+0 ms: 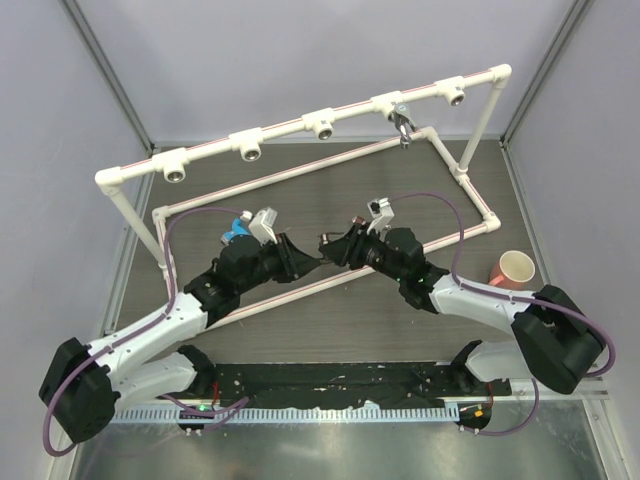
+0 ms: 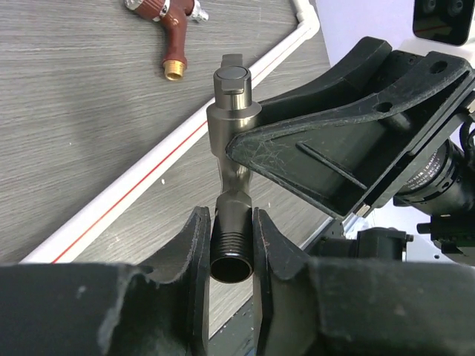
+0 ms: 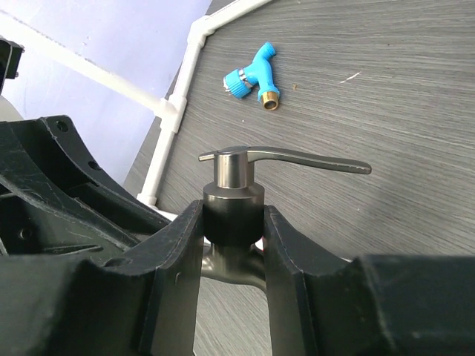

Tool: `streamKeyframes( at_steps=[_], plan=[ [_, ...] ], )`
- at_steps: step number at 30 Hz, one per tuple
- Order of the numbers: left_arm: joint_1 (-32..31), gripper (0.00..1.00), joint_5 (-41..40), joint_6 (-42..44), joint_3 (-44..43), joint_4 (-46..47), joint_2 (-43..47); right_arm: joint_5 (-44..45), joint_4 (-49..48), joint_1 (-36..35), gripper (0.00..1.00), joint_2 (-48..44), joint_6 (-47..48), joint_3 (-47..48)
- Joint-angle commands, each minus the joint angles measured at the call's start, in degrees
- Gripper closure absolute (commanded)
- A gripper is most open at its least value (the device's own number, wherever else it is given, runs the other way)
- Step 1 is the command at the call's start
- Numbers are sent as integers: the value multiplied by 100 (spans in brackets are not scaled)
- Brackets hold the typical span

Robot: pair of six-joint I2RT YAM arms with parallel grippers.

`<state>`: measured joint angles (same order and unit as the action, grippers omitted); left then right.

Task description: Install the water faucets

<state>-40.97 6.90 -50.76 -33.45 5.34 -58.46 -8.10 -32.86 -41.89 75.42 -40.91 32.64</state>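
Grey table (image 2: 74, 111) — L gripper (image 2: 231, 226), R gripper (image 3: 234, 216) clamp dark faucet (image 2: 234, 111); L cam shows red-brown faucet (image 2: 173, 33), R blue faucet (image 3: 254, 73).

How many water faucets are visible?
4. The dark faucet is held by the left gripper and right gripper; a red-brown faucet and a blue faucet lie on the table; a chrome faucet hangs from the pipe rail. Others may be hidden.

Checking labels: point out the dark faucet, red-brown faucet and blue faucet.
dark faucet (image 3: 234, 174): right wrist view, cap below the lever.
red-brown faucet (image 2: 176, 41): left wrist view, spout.
blue faucet (image 3: 256, 72): right wrist view, body.
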Motion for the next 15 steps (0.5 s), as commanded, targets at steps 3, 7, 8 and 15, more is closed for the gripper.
streamKeyframes(
  at_steps=[3,7,8,15],
  plan=[
    [-34,100,-459,400,32,-6,597,-147,-64,241,59,-475,91,119],
    [54,100,-802,716,32,-323,1132,-1025,-27,909,37,-633,-101,15],
    [141,100,-813,787,40,-419,1239,-1245,-88,1067,35,-660,-232,-21],
    [879,100,-14,779,339,-210,2066,-3265,-1193,2000,17,-713,-838,-320]
  ],
)
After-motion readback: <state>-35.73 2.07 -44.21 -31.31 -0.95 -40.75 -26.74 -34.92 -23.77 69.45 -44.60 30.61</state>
